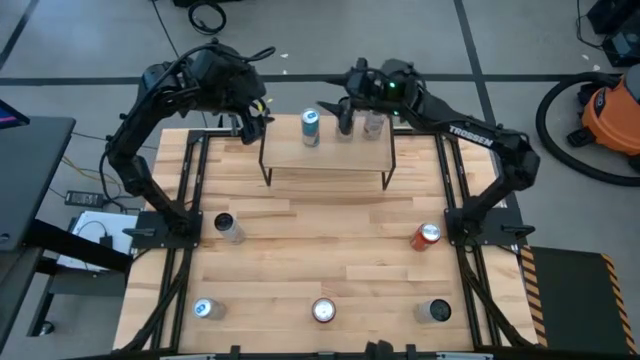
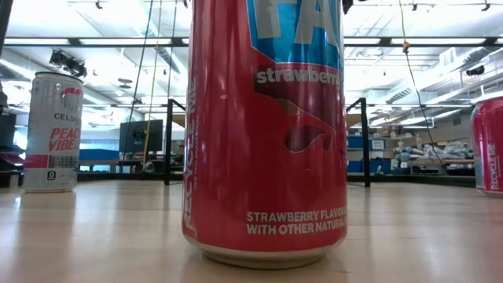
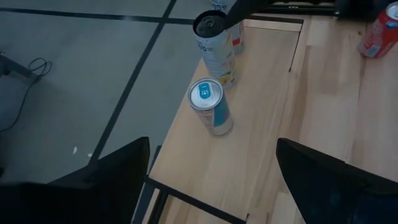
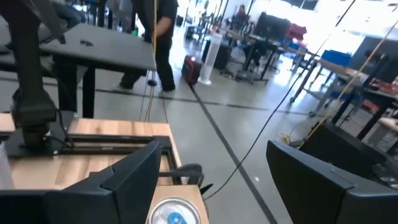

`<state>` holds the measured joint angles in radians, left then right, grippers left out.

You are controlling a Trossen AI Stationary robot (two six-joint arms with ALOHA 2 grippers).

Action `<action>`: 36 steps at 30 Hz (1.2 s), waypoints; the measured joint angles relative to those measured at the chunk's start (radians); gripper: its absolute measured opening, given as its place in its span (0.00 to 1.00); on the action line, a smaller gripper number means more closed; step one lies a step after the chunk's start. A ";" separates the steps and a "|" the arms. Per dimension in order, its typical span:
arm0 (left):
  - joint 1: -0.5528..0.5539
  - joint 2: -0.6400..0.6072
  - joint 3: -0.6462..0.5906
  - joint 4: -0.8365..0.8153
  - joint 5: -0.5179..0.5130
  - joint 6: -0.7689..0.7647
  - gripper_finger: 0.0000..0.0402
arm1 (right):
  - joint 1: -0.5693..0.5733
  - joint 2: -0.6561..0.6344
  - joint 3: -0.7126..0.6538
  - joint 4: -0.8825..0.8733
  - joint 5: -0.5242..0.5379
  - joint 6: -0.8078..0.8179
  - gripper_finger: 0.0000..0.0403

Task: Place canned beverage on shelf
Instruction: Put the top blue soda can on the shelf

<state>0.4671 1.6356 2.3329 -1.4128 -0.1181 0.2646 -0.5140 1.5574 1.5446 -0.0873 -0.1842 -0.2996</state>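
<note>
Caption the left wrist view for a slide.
Open left gripper above the light wooden shelf holding a blue-topped can and a pale can.

Both hands (image 1: 262, 118) (image 1: 345, 112) open, arms extended.

"strawberry" on the red can (image 2: 265, 130); "CELSIUS PEACH VIBE" on the white can (image 2: 52, 132); "TROSSEN" on the right arm (image 1: 470, 136)

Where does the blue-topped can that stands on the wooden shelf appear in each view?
High view: blue-topped can on the light wooden shelf, left part.
Low view: not in it.
Left wrist view: centre.
Right wrist view: only its top, bottom edge.
Shared landmark: the shelf board.
</note>
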 joint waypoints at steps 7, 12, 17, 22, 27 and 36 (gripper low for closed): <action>0.009 0.000 0.000 -0.012 0.000 -0.027 0.88 | 0.000 0.113 0.185 -0.193 0.000 -0.018 0.75; 0.009 0.000 0.000 -0.034 0.000 -0.043 0.88 | -0.005 0.199 0.301 -0.325 0.000 -0.018 0.75; 0.007 0.000 0.000 -0.036 0.000 -0.045 0.88 | -0.007 0.257 0.361 -0.421 0.011 -0.014 0.75; 0.007 0.000 0.000 -0.036 0.000 -0.045 0.88 | -0.014 0.288 0.381 -0.479 0.018 -0.007 0.75; 0.007 0.000 0.000 -0.036 0.000 -0.044 0.88 | -0.021 0.290 0.381 -0.506 0.035 0.001 0.75; 0.007 0.001 0.000 -0.036 0.000 -0.044 0.88 | -0.017 0.290 0.381 -0.555 0.027 0.030 0.75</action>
<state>0.4740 1.6363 2.3325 -1.4487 -0.1184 0.2207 -0.5315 1.8477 1.9253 -0.6425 -0.1575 -0.2697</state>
